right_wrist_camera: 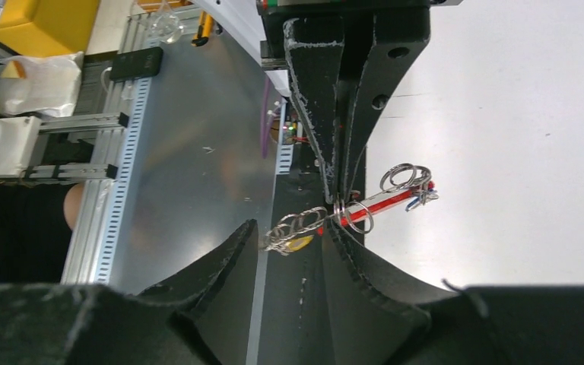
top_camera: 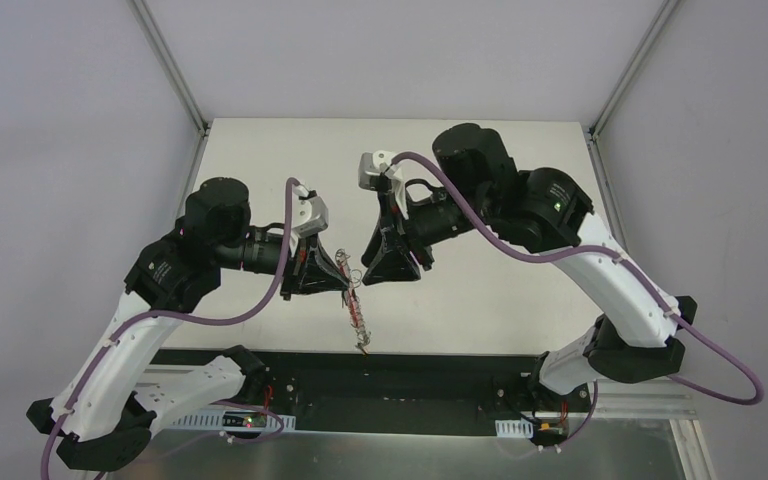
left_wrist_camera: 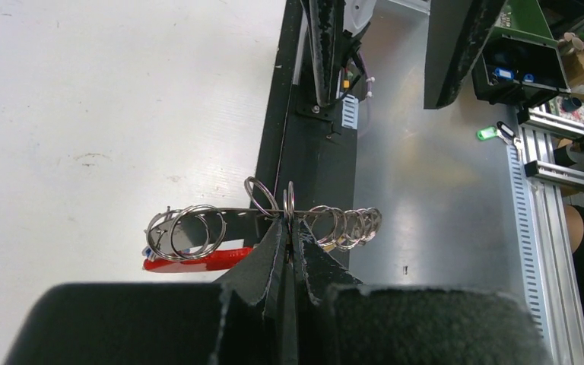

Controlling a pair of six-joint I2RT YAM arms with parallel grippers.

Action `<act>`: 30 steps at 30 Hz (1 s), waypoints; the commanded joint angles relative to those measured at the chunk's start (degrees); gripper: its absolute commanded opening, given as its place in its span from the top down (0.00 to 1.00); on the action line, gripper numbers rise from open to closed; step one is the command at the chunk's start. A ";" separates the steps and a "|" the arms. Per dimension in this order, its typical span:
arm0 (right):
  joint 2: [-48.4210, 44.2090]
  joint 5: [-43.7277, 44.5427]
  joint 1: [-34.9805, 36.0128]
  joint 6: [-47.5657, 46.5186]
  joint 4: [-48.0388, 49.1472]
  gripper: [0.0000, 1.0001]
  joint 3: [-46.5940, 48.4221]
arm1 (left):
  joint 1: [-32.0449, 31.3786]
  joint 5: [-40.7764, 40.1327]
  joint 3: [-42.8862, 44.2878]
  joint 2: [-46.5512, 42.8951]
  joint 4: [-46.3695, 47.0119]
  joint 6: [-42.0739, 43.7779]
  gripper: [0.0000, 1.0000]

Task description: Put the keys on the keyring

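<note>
Top view: the left end effector (top_camera: 346, 284) is clamped on the keyring (top_camera: 357, 318), which hangs above the near edge of the bench (top_camera: 520, 300). The right end effector (top_camera: 378, 276) sits just right of the keyring.

Left wrist view: the closed tips pinch one wire ring, with the red strap (left_wrist_camera: 190, 262) along the keyring.

Right wrist view: the jaws stand partly apart around the keyring's end with the yellowish tag (right_wrist_camera: 300, 244); I cannot tell if they touch it.

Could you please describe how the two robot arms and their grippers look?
Both arms, the left arm and the right arm, have white links and black joints. A purple cable runs along each. The left gripper and right gripper have black wedge-shaped fingers. A small green light glows on the right arm.
</note>
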 commanded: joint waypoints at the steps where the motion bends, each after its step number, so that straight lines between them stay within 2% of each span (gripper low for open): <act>1: 1.08 -6.13 -0.34 1.67 2.27 0.61 1.55 | -0.79 0.31 1.75 -1.00 0.93 2.98 1.00; 8: 2.29 -6.82 -0.33 3.06 5.58 0.61 0.48 | -0.89 1.24 3.10 -1.52 0.97 3.34 1.00; 30: 5.10 -5.43 -0.31 2.44 6.46 0.61 -1.92 | -1.02 -2.51 3.30 -2.61 0.71 4.95 1.00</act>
